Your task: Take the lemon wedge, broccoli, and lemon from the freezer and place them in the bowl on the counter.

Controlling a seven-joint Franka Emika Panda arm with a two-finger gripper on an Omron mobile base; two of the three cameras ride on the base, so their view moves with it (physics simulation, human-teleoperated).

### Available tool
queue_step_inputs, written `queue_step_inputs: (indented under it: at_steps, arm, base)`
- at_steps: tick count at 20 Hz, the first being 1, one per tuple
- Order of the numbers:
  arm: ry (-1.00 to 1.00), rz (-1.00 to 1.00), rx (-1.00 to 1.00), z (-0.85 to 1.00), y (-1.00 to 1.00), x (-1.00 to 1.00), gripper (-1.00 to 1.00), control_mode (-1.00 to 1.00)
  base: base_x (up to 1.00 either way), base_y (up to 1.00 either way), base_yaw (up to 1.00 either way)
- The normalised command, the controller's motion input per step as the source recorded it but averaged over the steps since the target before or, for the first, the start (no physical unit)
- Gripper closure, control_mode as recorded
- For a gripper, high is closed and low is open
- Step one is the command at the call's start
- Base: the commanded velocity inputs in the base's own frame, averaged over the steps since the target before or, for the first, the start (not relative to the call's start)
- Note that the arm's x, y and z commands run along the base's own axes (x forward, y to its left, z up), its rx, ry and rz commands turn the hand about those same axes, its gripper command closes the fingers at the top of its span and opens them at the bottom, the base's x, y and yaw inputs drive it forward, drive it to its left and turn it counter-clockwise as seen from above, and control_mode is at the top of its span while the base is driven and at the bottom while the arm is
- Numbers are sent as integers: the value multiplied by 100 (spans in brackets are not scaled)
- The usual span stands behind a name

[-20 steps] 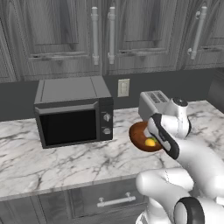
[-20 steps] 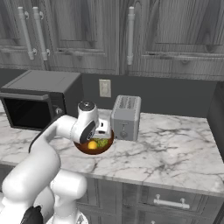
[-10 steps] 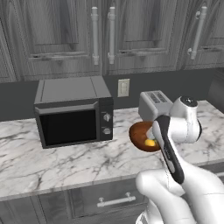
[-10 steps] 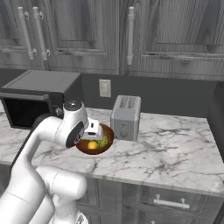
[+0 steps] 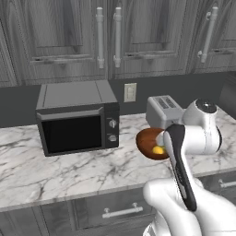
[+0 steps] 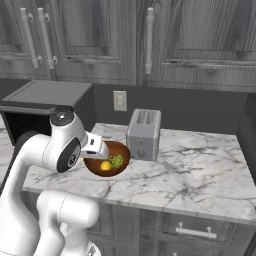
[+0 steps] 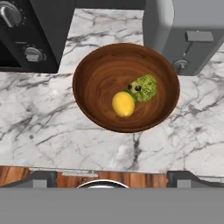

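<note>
Arm swung and pulled back from over the bowl (image 7: 126, 87): in the left base view its upper joint went from the toaster's right edge to further right and nearer the camera, forearm now covering the bowl's right part. In the right base view the wrist slid left, off the bowl toward the microwave (image 6: 40, 102); lemon (image 6: 105, 165) and broccoli (image 6: 117, 160) inside the bowl now show fully, before partly hidden by the hand. Gripper (image 7: 112, 175) jaws spread a touch wider, nothing between them. Bowl contents unmoved otherwise.
</note>
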Motion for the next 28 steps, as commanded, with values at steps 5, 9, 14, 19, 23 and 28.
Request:
queue_step_inputs:
  at_steps: [5,9,14,19,23,28]
  arm:
    - [0,-5,0,41,0,-49,-100,-100]
    - [0,0,0,37,-2,-71,-100,-100]
    - [-11,0,0,45,-1,-62,-100,-100]
    - [-9,0,0,44,0,-20,-100,-100]
    - [0,0,0,35,1,-12,-100,-100]
    - [0,0,0,9,0,-4,-100,100]
  base:
    - [0,0,0]
    - [0,0,0]
    - [0,0,0]
    - [0,0,0]
    - [0,0,0]
    - [-20,0,0]
